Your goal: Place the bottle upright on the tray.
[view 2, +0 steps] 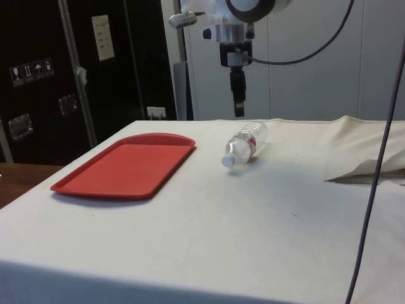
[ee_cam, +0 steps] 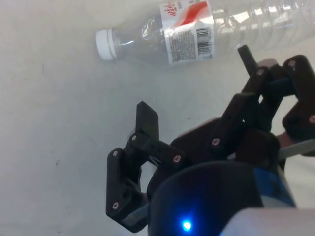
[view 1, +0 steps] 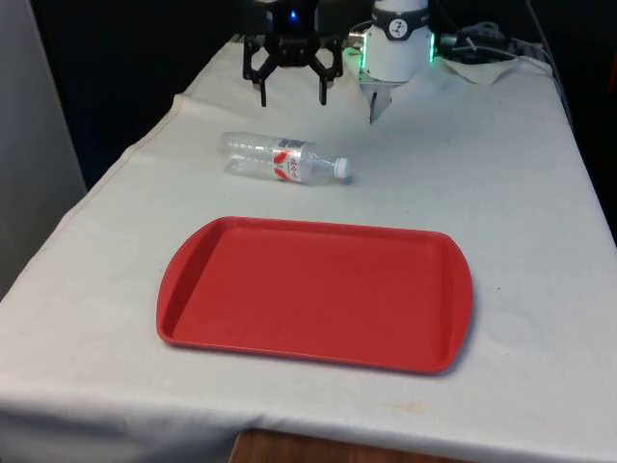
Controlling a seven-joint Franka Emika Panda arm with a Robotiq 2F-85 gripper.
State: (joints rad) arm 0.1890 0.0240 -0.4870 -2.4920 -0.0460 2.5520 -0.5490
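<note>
White cloth is covering the table where the clear water bottle is lying on its side beyond the red tray, and your gripper is hanging wide open and empty above it, so come down around its middle.

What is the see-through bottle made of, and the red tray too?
The bottle looks like thin clear plastic: you can see the cloth through it, its sides are ribbed, and it has a white cap and a glossy printed label. The tray looks like hard, smooth red plastic with a raised rim and a soft shine, though painted metal can't be ruled out.
</note>
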